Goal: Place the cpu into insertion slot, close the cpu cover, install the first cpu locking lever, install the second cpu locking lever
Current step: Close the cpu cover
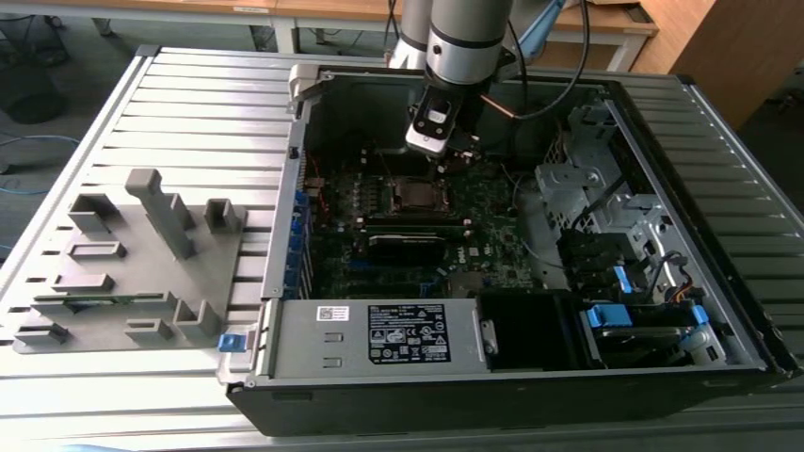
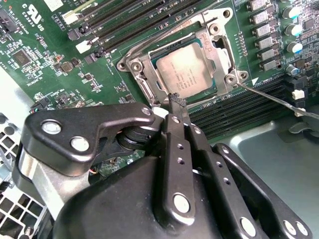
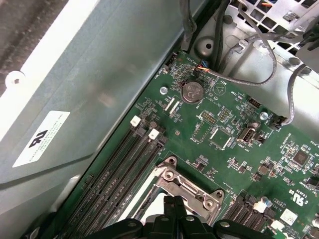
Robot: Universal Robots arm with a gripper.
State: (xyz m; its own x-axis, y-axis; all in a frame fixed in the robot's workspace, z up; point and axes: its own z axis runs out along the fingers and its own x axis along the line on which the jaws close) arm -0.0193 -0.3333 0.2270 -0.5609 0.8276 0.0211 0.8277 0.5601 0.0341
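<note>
I see the cpu (image 2: 187,69) as a small flat square with a dull silver-grey face. It lies flat in the insertion slot (image 1: 413,195) on the green circuit board (image 2: 45,69), inside the open computer case (image 1: 754,282). The cpu cover (image 2: 143,70) is a thin silver frame and lies down over the chip, so the chip's face shows through its square window. One locking lever (image 2: 274,98), a thin metal wire, goes out from a corner of the cover at a slant over the board. It does not lie along the frame.

The pincer (image 2: 177,101) hangs just at the edge of the cover, on the side far from the exterior camera. Its two black fingers are pressed together to one narrow tip. I see nothing between them, and I cannot tell if the tip touches the frame. In the second wrist view the black body of the pincer hides the board below the socket.

Long black memory slots (image 2: 129,20) run beside the socket, close to it. In the first wrist view a round coin battery (image 3: 192,92) sits further along the board, and grey cables (image 3: 259,45) hang over its far edge.

In the exterior view the case stands on a slatted metal desk (image 1: 188,104). A grey fixture (image 1: 138,264) with upright blocks stands on the exterior view's left, well apart from the socket. A labelled metal box (image 1: 377,334) takes the near corner of the case.
</note>
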